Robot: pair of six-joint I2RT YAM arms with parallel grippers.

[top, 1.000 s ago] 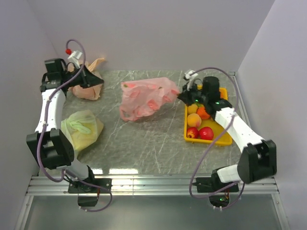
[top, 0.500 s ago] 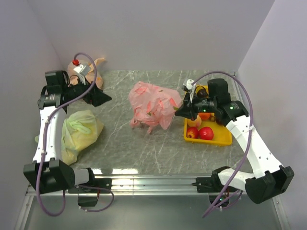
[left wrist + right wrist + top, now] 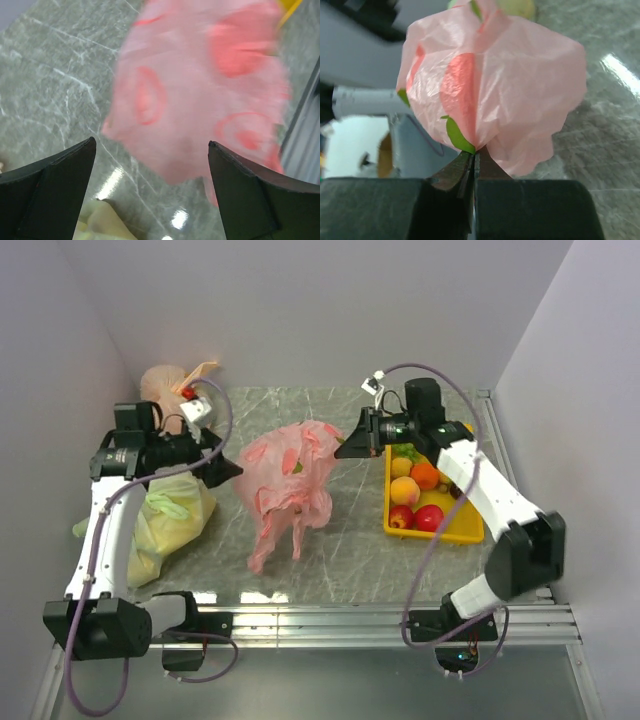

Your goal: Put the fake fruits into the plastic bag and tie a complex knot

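The pink plastic bag (image 3: 285, 485) hangs lifted over the middle of the table, its lower end trailing toward the front. My right gripper (image 3: 345, 445) is shut on a pinch of its film at the upper right; in the right wrist view the jaws (image 3: 474, 152) meet on the pink bag (image 3: 495, 85). Just left of the bag, my left gripper (image 3: 228, 470) is open and holds nothing. The left wrist view has its fingers (image 3: 151, 145) wide apart and the blurred bag (image 3: 200, 90) beyond them. Several fake fruits (image 3: 425, 477) lie in the yellow tray (image 3: 468, 530). The knot is out of view.
An orange-peach tied bag (image 3: 165, 385) sits in the back left corner. A yellow-green bag (image 3: 170, 515) lies under my left arm at the left edge. Walls close in the table at the back and on both sides.
My right gripper raised the pink bag and carried it left. My left gripper opened, left the orange-peach bag and swung forward and right, up to the pink bag.
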